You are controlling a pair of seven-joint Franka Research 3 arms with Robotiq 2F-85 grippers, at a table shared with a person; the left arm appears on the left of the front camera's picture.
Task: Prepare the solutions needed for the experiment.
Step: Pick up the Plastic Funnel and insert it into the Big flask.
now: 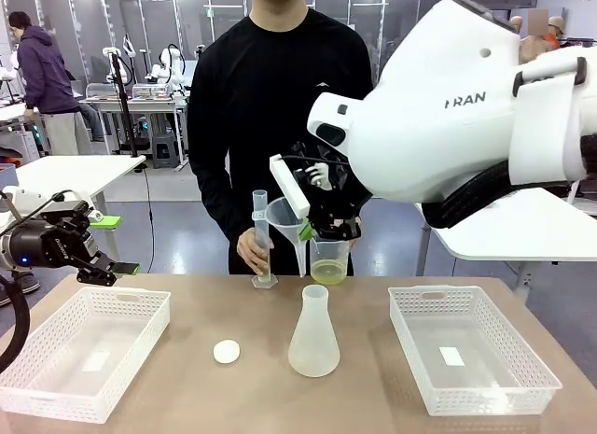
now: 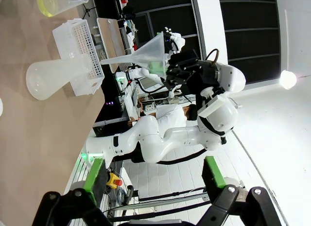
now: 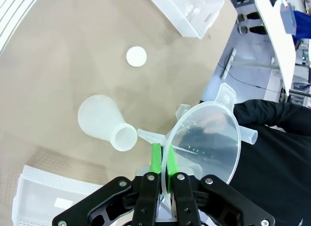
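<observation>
- Lab benches fill the background; on the brown table (image 1: 224,397) an empty flask (image 1: 312,336) stands mid-surface.
- My right gripper (image 1: 311,231) is pinched on the rim of a funnel (image 1: 283,217), held in the air near the flask.
- My left gripper (image 1: 114,245) hangs spread wide, holding nothing.
- The solutions (image 1: 328,273) lie shallow in a beaker (image 1: 329,249) at the far edge, near the person's hand (image 1: 250,252).
- I judge it light but sloshy: take the beaker's wall at mid-height and keep it level.
</observation>
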